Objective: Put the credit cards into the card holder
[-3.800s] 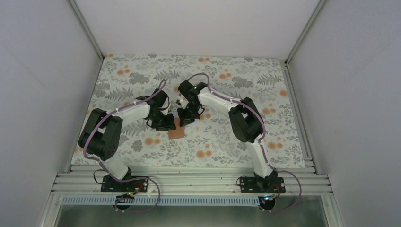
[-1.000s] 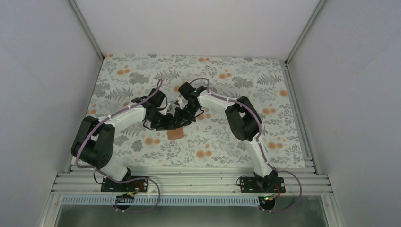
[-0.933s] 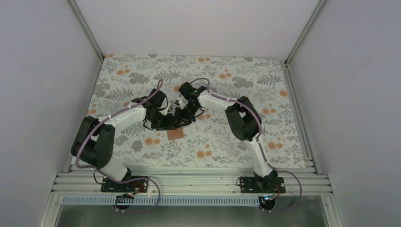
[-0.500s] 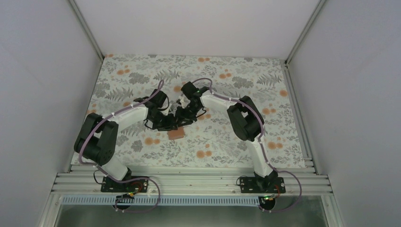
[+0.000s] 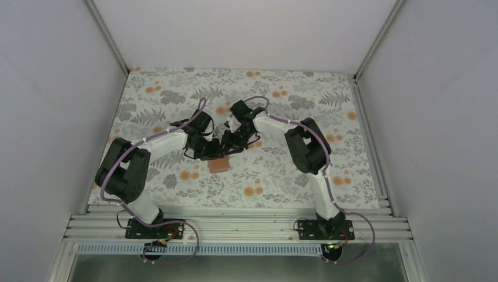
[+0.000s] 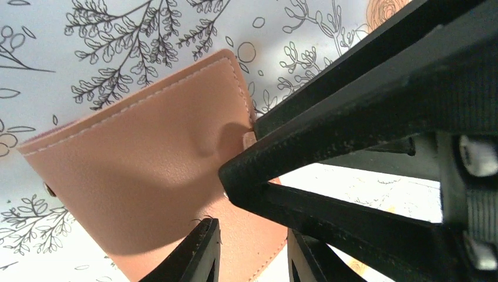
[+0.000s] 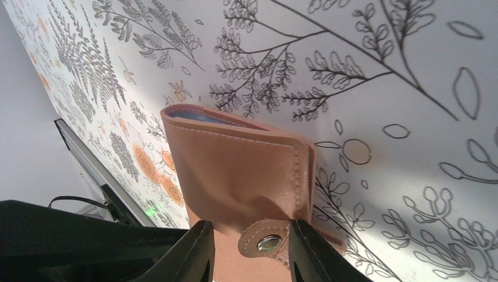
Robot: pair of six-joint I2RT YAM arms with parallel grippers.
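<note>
The left jaws hang over the far left part of the holder (image 5: 220, 166), near the middle of the worktop (image 5: 176, 94). In the wrist view they stand narrowly spread, with tan leather showing in the gap and nothing seen clamped. The holder lies flat between the two arms. From the right, the right jaws reach over its far edge, their fingers (image 7: 197, 252) on either side of the snap tab (image 7: 264, 241). Whether they pinch the tab or merely flank it I cannot tell. The two sets of jaws are touching or very nearly so.

That closeness is the first risk: a small sideways move could knock one against the other. A pull on the tab could also drag or flip the light holder if nothing pins it down. Any tilt toward its open mouth might let the contents slide out.

Inside that mouth a blue-green edge of the cards (image 7: 202, 116) shows, though their number cannot be counted. No loose card is in view, so filling looks done and fastening remains.
</note>
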